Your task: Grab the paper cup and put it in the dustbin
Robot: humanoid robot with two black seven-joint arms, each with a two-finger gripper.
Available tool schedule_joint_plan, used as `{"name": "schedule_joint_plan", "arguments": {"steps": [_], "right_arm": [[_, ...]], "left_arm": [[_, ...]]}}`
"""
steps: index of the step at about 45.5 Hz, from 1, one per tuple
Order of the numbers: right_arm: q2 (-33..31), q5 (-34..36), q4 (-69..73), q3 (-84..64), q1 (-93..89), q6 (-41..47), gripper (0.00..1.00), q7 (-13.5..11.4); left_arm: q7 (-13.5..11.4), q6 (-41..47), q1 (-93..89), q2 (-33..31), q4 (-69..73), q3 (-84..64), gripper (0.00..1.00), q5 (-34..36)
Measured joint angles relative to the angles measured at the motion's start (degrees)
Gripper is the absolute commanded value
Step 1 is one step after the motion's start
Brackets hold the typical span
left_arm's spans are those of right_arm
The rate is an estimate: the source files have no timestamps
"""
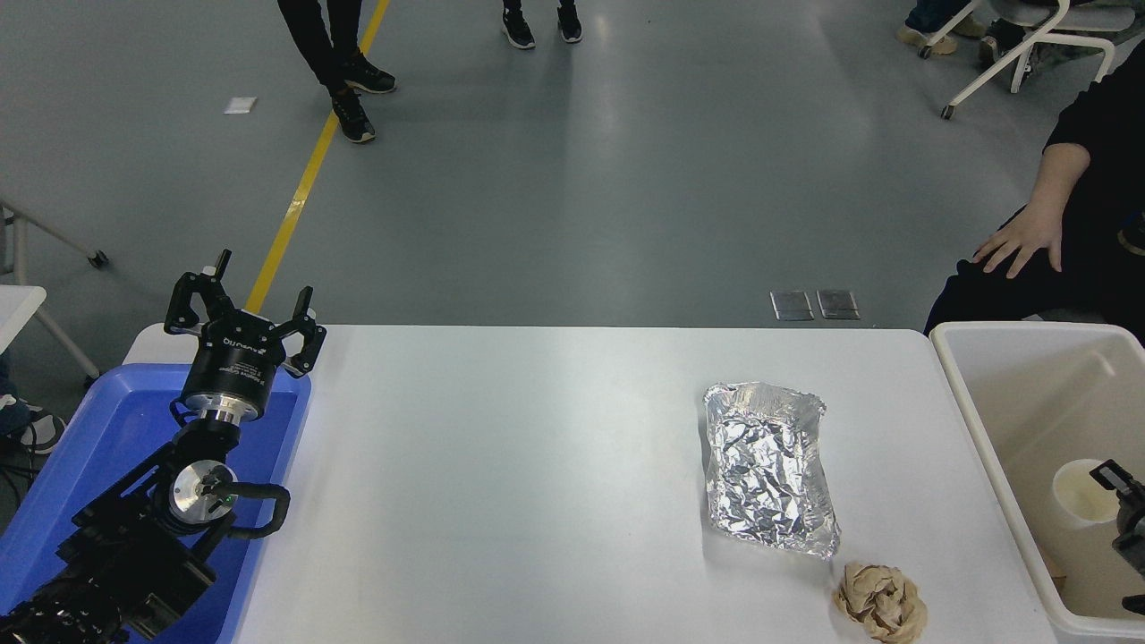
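Cream plastic walls of the dustbin (975,394) rose around the right pincer (1129,505), which showed only as a sliver at the picture's right edge, hanging inside the bin's mouth. The paper cup (1085,490) sat directly against that pincer's left side, rim upward, its cream inside showing, and well within the bin's rim. One black finger reached the cup's rim, but so little of the pincer was in the picture that I cannot tell how far it stood open or whether it gripped the cup at all. Judging by the placement, the cup was over the bin because this was the drop-off end of the task; whether it had been let go is unclear.

Farther to the pincer's left, out on the white worktop (537,465), lay a crumpled foil tray (769,465) and, nearer the camera, a brown paper ball (881,601), neither part of the job. Well away on the opposite side, the left pincer (246,317) was parked above a blue tub (107,429), its fingers spread wide and holding nothing. Beyond the bin, a person's hand (1020,241) rested on a knee, clear of the robot.
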Motion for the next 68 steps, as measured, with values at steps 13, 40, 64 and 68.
{"name": "schedule_joint_plan", "arguments": {"steps": [13,40,64,68], "right_arm": [[-1.59,0.01,4.61,-3.16,9.05,0.44,1.0,0.15],[-3.75,-1.84,23.78,-17.8,49.75,17.16,1.0,0.02],[0.64,-4.74,51.03,-33.94,79.25,32.92,1.0,-0.06],[3.64,-4.42,55.08,-38.31,84.59,37.59,1.0,-0.06]], "left_arm": [[0.0,-0.01,0.01,0.0,-0.01,0.0,0.98,0.01],[0.0,-0.04,-0.04,0.0,0.0,0.08,0.98,0.02],[0.0,-0.04,-0.03,0.0,-0.01,0.09,0.98,0.02],[0.0,-0.04,-0.04,0.0,0.0,0.09,0.98,0.0]]}}
